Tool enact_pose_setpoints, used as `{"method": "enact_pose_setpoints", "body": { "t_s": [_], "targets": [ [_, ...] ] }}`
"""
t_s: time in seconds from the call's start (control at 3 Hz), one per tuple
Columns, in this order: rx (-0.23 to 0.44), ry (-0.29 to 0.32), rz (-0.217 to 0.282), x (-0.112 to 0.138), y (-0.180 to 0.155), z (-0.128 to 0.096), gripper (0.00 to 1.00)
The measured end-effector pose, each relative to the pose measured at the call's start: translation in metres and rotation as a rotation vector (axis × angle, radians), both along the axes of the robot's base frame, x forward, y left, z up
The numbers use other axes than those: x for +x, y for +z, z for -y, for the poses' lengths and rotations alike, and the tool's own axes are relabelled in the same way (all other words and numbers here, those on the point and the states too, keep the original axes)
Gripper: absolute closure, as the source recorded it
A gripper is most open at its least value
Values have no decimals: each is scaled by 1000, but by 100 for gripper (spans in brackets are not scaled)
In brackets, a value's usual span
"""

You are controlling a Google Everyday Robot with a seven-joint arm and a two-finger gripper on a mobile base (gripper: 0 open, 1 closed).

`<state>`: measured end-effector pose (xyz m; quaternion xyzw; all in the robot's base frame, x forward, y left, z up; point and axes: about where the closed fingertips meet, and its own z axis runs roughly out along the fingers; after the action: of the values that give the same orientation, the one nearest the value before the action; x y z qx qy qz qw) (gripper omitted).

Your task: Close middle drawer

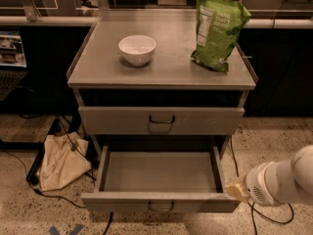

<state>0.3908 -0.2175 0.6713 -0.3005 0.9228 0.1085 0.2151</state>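
The middle drawer is pulled far out and is an empty grey tray. Its flat front carries a small dark loop handle. Above it the top drawer is pushed in. The lowest drawer is hidden beneath the open one. My gripper shows as a yellowish tip on the white arm at the lower right. It sits at the right end of the open drawer's front, touching or nearly touching the corner.
A white bowl and a green snack bag stand on the cabinet top. A beige cloth bag and cables lie on the floor to the left. Another cable runs at the right, under the arm.
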Motion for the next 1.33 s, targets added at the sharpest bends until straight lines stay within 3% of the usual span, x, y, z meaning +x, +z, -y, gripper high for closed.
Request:
{"method": "enact_pose_setpoints", "body": {
  "t_s": [0.33, 0.67, 1.0, 1.33],
  "targets": [
    [72, -122, -21, -1, -66, 5, 100],
    [117, -242, 2, 20, -116, 13, 100],
    [111, -308, 33, 51, -147, 21, 100],
    [109, -305, 47, 59, -147, 17, 100]
  ]
}}
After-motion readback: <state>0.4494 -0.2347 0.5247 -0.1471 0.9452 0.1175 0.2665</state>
